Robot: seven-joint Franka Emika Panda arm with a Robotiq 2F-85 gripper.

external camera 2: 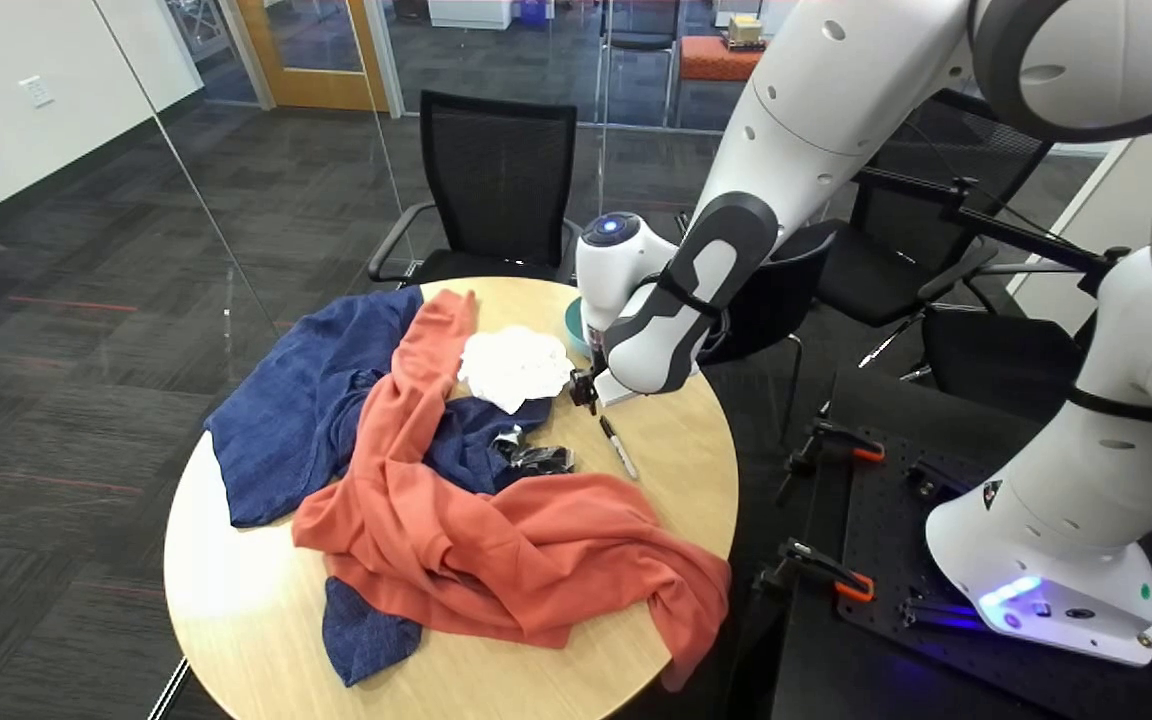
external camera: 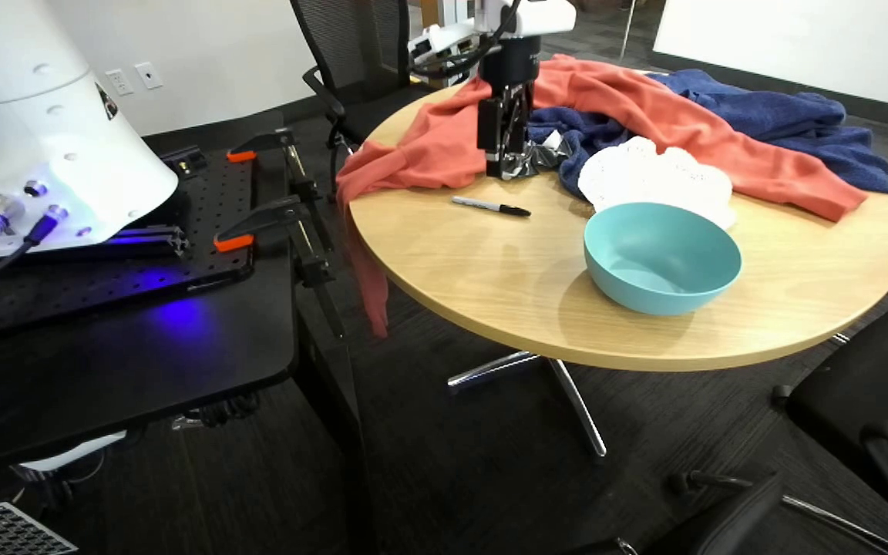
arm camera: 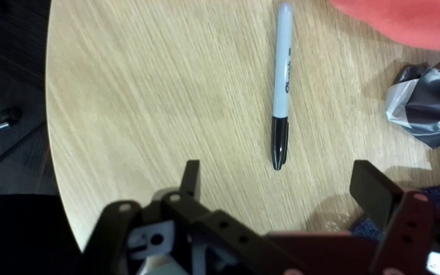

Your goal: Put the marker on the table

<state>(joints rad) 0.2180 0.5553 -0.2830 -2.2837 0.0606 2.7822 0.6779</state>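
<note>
Round light-tan wooden worktop [external camera: 482,266] already carries the slim grey-barrelled, black-capped marker [arm camera: 282,88], flat on bare wood near the crumpled coral-red fabric [external camera: 436,158]; gripper [arm camera: 275,172] has jaws spread wide, holding nothing, so placement looks done, only backing away probably remains.

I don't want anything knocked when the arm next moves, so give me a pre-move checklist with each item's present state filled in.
1. Sharpie marker lying on the round wood-topped table: ok.
2. Black cap on the marker's end: ok.
3. Tool open, with nothing in its grasp: ok.
4. Coral cloth apart from the marker: ok.
5. Teal bowl apart from the marker: ok.
6. Tool centred over the marker: no; the marker lies ahead of the open jaws.
</note>
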